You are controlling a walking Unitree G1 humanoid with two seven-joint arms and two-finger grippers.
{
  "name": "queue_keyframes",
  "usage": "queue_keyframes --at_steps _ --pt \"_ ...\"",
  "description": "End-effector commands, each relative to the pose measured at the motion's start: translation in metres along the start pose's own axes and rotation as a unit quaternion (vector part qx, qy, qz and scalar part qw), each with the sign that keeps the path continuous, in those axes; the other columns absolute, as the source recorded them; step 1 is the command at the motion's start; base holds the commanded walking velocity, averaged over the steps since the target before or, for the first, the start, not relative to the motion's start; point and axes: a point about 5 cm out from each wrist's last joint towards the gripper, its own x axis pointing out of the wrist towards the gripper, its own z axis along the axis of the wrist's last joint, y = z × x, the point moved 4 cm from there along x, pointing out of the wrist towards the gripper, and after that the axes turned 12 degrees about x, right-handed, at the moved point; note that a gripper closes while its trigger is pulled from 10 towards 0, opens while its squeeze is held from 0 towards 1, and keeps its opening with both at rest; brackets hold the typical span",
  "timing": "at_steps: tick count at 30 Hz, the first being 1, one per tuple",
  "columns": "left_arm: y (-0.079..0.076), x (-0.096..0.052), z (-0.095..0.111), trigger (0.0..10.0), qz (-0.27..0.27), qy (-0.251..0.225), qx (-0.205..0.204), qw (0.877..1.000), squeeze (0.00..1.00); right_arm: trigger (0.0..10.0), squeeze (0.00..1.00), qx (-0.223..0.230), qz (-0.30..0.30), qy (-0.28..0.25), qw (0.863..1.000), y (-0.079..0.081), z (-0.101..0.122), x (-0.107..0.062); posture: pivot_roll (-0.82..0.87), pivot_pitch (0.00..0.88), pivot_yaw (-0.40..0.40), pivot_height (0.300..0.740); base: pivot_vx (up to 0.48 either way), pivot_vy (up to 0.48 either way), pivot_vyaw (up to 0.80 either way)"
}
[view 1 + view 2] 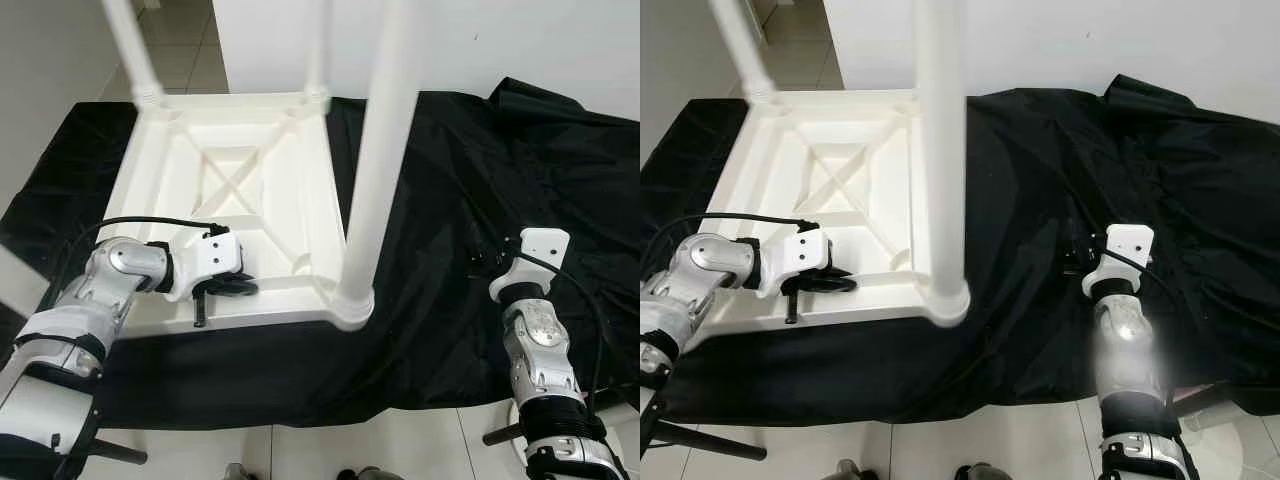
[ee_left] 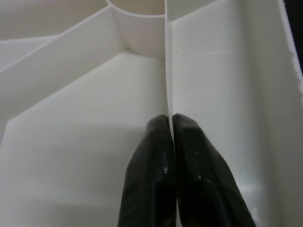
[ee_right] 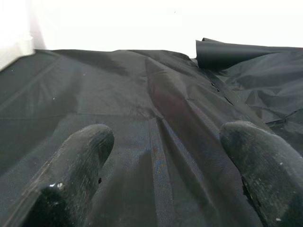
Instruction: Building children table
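A white plastic children's table (image 1: 232,150) lies upside down on a black cloth (image 1: 450,180). Four white legs stand up from its corners: two near ones (image 1: 380,150), a far left one (image 1: 130,50) and a far one (image 1: 317,45). My left gripper (image 1: 238,286) reaches into the underside at the near edge. In the left wrist view it (image 2: 170,119) is shut on a thin upright rib (image 2: 167,61) of the table. To the right of the table, my right gripper (image 3: 165,142) hangs open just above the cloth, its fingers (image 3: 80,161) wide apart with nothing between them.
The cloth covers a low platform and rises in a fold (image 1: 540,100) at the back right. A white wall (image 1: 500,40) stands behind it. Pale tiled floor (image 1: 400,450) runs along the near edge and to the far left (image 1: 180,45).
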Motion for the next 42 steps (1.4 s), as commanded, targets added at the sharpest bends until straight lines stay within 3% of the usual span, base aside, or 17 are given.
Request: queue_keyframes --at_steps 1,4,5,7,8,10,11,13,14,18,20,28,33,35,37,40,42 --pt "-0.016 0.013 -0.013 10.0 0.023 0.005 -0.050 0.998 0.00 10.0 0.00 -0.001 0.000 0.005 1.000 -0.001 -0.003 -0.001 -0.03 0.135 -0.008 0.740 0.000 0.000 0.00" --pt "-0.015 0.015 -0.009 10.0 0.026 -0.005 -0.054 0.998 0.00 10.0 0.00 -0.001 0.001 0.005 1.000 0.000 -0.003 -0.001 -0.03 0.134 -0.008 0.740 0.000 0.000 0.00" --pt "-0.016 0.016 -0.005 10.0 0.022 -0.020 -0.060 0.998 0.11 10.0 0.00 0.000 0.002 0.005 1.000 0.001 -0.003 0.000 -0.03 0.134 -0.009 0.740 0.000 0.000 0.00" --pt "-0.016 0.016 -0.005 10.0 0.022 -0.020 -0.060 0.998 0.11 10.0 0.00 0.000 0.002 0.005 1.000 0.001 -0.003 0.000 -0.03 0.134 -0.009 0.740 0.000 0.000 0.00" --pt "-0.018 0.018 -0.001 10.0 0.018 -0.035 -0.069 0.997 1.00 10.0 0.00 0.001 0.003 0.006 1.000 0.001 -0.003 0.000 -0.03 0.135 -0.009 0.740 0.000 0.000 0.00" --pt "-0.022 0.019 0.006 10.0 0.007 -0.054 -0.064 0.996 1.00 10.0 0.00 0.001 0.005 0.006 1.000 0.002 -0.004 0.000 -0.02 0.135 -0.009 0.740 0.000 0.000 0.00" --pt "-0.024 0.020 0.008 10.0 0.006 -0.059 -0.058 0.997 0.66 10.0 0.00 0.001 0.005 0.006 1.000 0.002 -0.004 0.000 -0.02 0.135 -0.009 0.740 0.000 0.000 0.00" --pt "-0.026 0.020 0.011 10.0 0.001 -0.065 -0.052 0.996 0.66 10.0 0.00 0.001 0.007 0.005 1.000 0.003 -0.003 0.000 -0.02 0.135 -0.009 0.740 0.000 0.000 0.00" --pt "-0.027 0.019 0.015 10.0 0.002 -0.076 -0.053 0.996 0.00 10.0 0.00 -0.003 0.019 0.003 1.000 0.007 -0.002 -0.001 -0.02 0.135 -0.008 0.740 0.000 0.000 0.00" --pt "-0.025 0.015 0.024 10.0 0.013 -0.103 -0.063 0.993 0.00 10.0 0.00 0.001 0.049 0.001 0.999 0.015 -0.001 -0.003 -0.02 0.134 -0.008 0.740 0.000 0.000 0.00" --pt "-0.015 0.001 0.034 10.0 0.062 -0.140 -0.091 0.984 0.00 10.0 0.00 0.021 0.099 0.003 0.995 0.026 0.003 -0.010 -0.02 0.136 -0.014 0.740 0.000 0.000 0.00" --pt "-0.005 -0.014 0.052 10.0 0.162 -0.197 -0.114 0.960 0.00 10.0 0.00 0.023 0.119 0.018 0.992 0.024 0.003 -0.022 -0.02 0.137 -0.037 0.740 0.000 0.000 0.00" --pt "-0.004 -0.017 0.053 10.0 0.203 -0.196 -0.129 0.951 0.00 10.0 0.00 0.020 0.129 0.032 0.991 0.024 -0.001 -0.026 -0.01 0.134 -0.046 0.740 0.000 0.000 0.00" --pt "-0.003 -0.019 0.052 10.0 0.236 -0.193 -0.143 0.942 0.00 10.0 0.00 0.025 0.134 0.038 0.990 0.024 -0.002 -0.028 -0.02 0.132 -0.046 0.740 0.000 0.000 0.00" --pt "-0.002 -0.023 0.056 10.0 0.287 -0.207 -0.194 0.915 0.00 10.0 0.00 0.030 0.135 0.045 0.989 0.022 -0.001 -0.030 -0.02 0.129 -0.051 0.740 0.000 0.000 0.00" --pt "-0.003 -0.024 0.060 10.0 0.296 -0.212 -0.203 0.909 0.00 10.0 0.00 0.032 0.135 0.049 0.989 0.021 -0.001 -0.031 -0.02 0.129 -0.051 0.740 0.000 0.000 0.00" --pt "-0.005 -0.024 0.066 10.0 0.316 -0.224 -0.233 0.892 0.00 10.0 0.00 0.035 0.119 0.060 0.990 0.016 -0.004 -0.029 -0.02 0.128 -0.052 0.740 0.000 0.000 0.00"
